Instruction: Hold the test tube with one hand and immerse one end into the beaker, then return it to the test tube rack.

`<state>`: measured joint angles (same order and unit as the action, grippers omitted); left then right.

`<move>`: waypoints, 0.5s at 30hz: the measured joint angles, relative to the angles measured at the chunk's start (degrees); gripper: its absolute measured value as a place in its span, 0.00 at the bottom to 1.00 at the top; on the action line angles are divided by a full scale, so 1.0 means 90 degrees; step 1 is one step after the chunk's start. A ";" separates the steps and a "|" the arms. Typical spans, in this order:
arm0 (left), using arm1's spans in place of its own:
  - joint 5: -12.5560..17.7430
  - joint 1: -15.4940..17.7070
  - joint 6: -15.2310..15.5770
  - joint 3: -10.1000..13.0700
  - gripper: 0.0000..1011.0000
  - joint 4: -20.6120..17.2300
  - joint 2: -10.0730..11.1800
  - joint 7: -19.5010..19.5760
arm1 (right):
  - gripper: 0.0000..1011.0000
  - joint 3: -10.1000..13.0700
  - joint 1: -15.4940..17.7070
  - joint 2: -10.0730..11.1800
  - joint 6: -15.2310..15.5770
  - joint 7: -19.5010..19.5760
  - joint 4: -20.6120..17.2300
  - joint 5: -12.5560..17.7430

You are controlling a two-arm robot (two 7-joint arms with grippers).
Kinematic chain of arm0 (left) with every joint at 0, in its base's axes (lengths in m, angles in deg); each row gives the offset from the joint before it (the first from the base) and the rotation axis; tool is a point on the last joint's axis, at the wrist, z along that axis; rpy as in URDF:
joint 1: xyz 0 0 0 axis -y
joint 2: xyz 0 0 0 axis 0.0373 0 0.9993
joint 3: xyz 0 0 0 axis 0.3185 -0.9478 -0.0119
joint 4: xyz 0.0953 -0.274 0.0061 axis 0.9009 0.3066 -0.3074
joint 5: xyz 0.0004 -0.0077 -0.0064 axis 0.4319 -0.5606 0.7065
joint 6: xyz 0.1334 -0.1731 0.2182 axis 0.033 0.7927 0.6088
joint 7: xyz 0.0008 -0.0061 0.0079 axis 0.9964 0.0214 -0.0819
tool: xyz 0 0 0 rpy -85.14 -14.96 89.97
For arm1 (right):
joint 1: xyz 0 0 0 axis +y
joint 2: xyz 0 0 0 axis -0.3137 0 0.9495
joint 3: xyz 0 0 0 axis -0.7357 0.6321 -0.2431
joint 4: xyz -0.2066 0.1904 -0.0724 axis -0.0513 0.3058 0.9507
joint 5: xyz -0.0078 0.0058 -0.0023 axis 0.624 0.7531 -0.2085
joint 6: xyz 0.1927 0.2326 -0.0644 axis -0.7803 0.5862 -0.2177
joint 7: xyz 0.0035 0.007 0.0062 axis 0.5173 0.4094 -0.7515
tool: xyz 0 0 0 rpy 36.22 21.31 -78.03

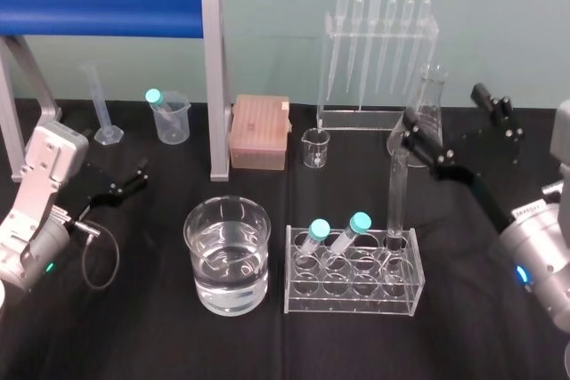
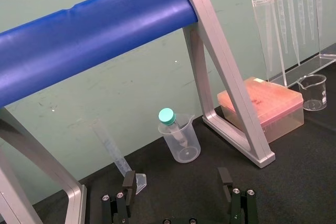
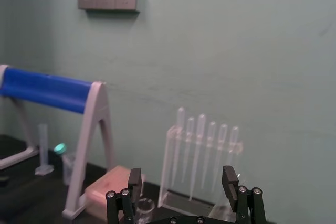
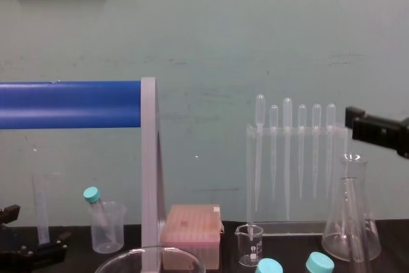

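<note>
- The right gripper (image 1: pixel 411 134) is hovering wide open and empty at the upper end of the test tube (image 1: pixel 395 202); the pickup is still to come.
- The tube is standing upright in the rack (image 1: pixel 356 296), beside two teal-capped tubes (image 1: pixel 347 233).
- The next move is calling for a firm close and a straight lift towards the beaker (image 1: pixel 192 239), which is holding clear liquid.
- The left gripper (image 1: pixel 132 177) is idling open on the left.

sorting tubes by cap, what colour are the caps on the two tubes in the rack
Teal. Both caps show best in the head view.
</note>
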<state>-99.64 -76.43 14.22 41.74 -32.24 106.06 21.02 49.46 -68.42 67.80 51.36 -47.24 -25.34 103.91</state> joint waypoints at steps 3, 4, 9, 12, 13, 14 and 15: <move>0.0000 0.0000 0.0000 0.0000 0.99 0.0000 0.0000 0.0000 | 0.99 0.0018 0.0096 0.0018 0.0060 -0.0062 -0.0059 0.0018; 0.0000 0.0000 0.0000 0.0000 0.99 0.0000 0.0000 0.0000 | 0.99 0.0029 0.0157 0.0019 0.0100 -0.0089 -0.0079 0.0022; 0.0000 0.0000 0.0000 0.0000 0.99 0.0000 0.0000 0.0000 | 0.99 0.0051 0.0261 -0.0011 0.0237 -0.0161 -0.0051 0.0023; 0.0000 0.0000 0.0000 0.0000 0.99 0.0000 0.0000 0.0000 | 0.99 0.0035 0.0250 -0.0035 0.0347 -0.0279 0.0072 0.0032; 0.0000 0.0000 0.0000 0.0000 0.99 0.0000 0.0000 0.0000 | 0.99 0.0025 0.0238 -0.0041 0.0363 -0.0317 0.0102 0.0036; 0.0000 0.0000 0.0000 0.0000 0.99 0.0000 0.0000 0.0000 | 0.99 -0.0003 0.0203 -0.0054 0.0394 -0.0408 0.0182 0.0045; 0.0000 0.0000 0.0000 0.0000 0.99 0.0000 0.0000 0.0000 | 0.99 -0.0013 0.0189 -0.0061 0.0403 -0.0440 0.0211 0.0046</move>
<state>-99.64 -76.43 14.22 41.73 -32.24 106.06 21.02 49.34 -66.72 67.25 54.98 -51.20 -23.44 104.32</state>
